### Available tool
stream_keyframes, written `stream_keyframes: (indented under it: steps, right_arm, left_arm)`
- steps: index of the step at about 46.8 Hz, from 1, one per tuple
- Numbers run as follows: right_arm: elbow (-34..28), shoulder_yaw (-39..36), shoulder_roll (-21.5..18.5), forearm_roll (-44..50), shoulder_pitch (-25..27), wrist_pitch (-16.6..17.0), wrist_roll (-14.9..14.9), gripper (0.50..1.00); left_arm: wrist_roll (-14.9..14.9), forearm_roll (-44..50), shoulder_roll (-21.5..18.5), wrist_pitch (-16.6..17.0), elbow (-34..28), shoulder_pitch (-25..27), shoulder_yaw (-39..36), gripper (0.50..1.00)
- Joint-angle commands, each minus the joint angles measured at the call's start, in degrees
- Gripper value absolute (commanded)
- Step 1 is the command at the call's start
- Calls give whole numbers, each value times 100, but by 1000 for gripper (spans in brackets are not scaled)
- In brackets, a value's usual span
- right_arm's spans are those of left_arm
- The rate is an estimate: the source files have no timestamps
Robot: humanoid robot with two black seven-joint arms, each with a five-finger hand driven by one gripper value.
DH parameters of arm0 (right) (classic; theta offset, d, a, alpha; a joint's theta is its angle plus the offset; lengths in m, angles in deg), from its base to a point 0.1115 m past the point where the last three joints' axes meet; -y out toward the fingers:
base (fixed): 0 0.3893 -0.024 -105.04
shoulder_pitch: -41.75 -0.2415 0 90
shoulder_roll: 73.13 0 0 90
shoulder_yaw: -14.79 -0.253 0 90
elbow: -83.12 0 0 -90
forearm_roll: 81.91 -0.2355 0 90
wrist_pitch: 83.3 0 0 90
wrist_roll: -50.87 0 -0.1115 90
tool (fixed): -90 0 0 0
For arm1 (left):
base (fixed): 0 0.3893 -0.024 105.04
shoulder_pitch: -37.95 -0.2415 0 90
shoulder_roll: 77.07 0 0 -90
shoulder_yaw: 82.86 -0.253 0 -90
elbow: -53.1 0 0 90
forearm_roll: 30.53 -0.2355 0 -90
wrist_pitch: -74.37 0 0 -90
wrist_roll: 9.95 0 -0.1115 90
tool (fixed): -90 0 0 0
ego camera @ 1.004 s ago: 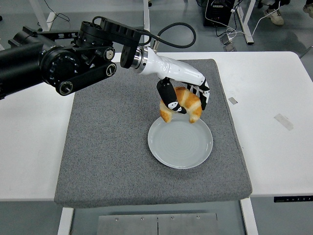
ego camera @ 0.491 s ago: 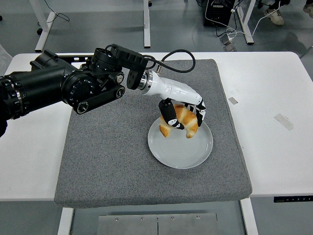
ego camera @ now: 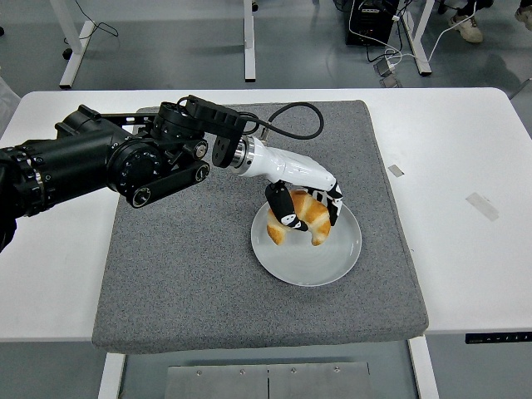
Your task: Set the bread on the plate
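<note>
- One hand is at work: the left hand (ego camera: 303, 204), reaching in from the left on its black arm, has its fingers (ego camera: 286, 213) curled around the bread (ego camera: 301, 219), a golden croissant.
- The right hand is nowhere in view.
- The bread sits low over the white plate (ego camera: 332, 262), above its far left part; whether its lower tips already touch the plate cannot be told.
- The plate lies on the grey mat (ego camera: 183, 274) that covers the middle of the white worktop (ego camera: 465, 249).
- The bread looks light, soft and flaky, so it should crush or shed crumbs under a hard squeeze.
- The thick middle of the crescent, where the fingers hold it now, seems the safest place to grip; the thin tips would probably bend or tear.
- Its crust looks dry rather than slippery, so a gentle hold ought to do.
</note>
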Motion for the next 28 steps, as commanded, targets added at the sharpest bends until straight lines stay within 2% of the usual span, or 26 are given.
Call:
stream_keyframes:
  steps: [1,9,28]
  right_arm:
    - [0,0,0,0,8,8,-1,1000]
    - [0,0,0,0,8,0,-1,1000]
    - [0,0,0,0,8,0,-1,1000]
  left_arm:
    - [0,-3,0,24,35,-20,-78,511]
    - [9,6,8,182,141,-117,-272,511]
    - [9,6,70,262,237,-266,-281,520]
